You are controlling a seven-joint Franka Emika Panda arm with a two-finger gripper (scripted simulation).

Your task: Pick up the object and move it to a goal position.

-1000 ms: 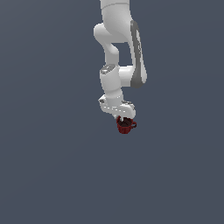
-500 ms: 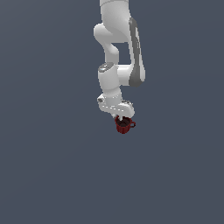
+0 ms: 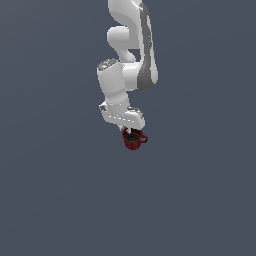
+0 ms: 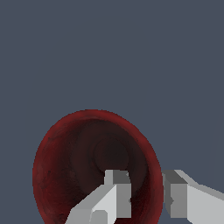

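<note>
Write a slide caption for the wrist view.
Gripper straddles the rim of the dark red mug, one finger inside and one outside.

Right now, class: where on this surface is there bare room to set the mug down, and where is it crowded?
Nearly everywhere is bare: the grey surface runs unbroken to the exterior view's left, right and below the mug. The only crowded spot is at the mug itself, where the gripper straddles its rim, one finger inside, with the arm above.
</note>
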